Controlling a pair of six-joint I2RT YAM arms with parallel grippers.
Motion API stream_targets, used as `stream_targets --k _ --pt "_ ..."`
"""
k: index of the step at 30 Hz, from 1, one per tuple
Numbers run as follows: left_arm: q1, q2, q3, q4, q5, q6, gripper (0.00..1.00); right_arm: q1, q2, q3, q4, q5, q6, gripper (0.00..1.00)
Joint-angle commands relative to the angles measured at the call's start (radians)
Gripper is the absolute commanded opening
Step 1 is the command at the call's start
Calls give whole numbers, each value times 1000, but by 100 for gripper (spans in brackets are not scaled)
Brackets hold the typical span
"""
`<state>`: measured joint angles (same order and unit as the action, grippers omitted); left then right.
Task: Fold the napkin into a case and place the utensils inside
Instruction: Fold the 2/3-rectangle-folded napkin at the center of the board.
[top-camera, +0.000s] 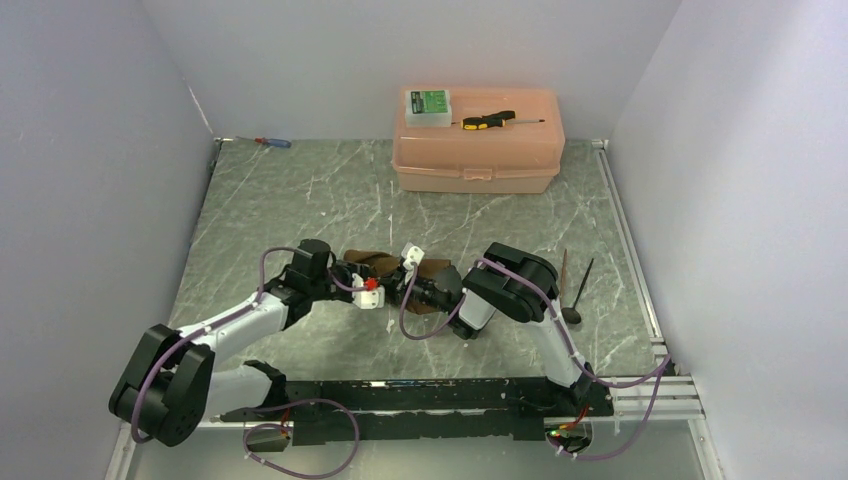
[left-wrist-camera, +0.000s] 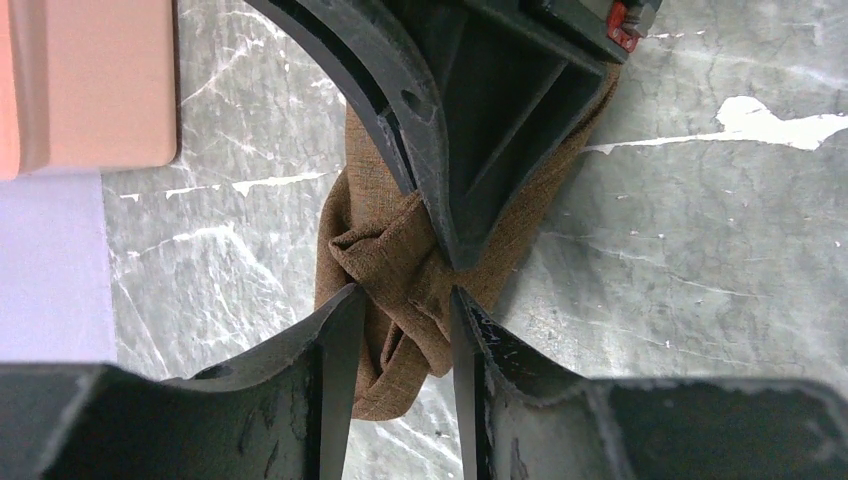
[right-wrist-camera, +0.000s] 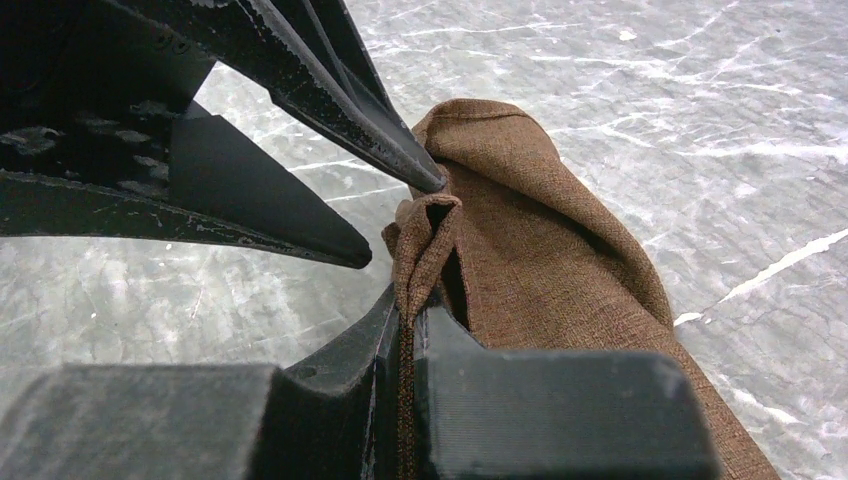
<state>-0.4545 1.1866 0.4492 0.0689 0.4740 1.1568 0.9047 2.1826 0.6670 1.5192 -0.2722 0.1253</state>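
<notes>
Marbled tabletop (top-camera: 300, 190); right tool (right-wrist-camera: 405, 322) clamps napkin (right-wrist-camera: 560, 250), left tool (left-wrist-camera: 400, 300) part open, not gripping.

Here's what I've got around me: plain pale walls on three sides, the left wall (top-camera: 90, 150), the back wall (top-camera: 320, 50) and the right wall (top-camera: 740, 150), all in soft, even light. Under me the bench (top-camera: 300, 190) is grey-green like marble, with white veins streaking across it. A silvery metal rail (top-camera: 628, 240) runs down its right edge, and at the far side a pink plastic box (top-camera: 478, 160) sits close to the back wall.
</notes>
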Motion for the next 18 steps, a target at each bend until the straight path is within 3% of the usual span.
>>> stream_targets --k 1,18 --pt "-7 -23 29 -15 28 -20 42 0 -7 20 171 -20 23 0" --pt "-12 72 31 30 -14 -13 39 -2 -6 8 188 1 32 0"
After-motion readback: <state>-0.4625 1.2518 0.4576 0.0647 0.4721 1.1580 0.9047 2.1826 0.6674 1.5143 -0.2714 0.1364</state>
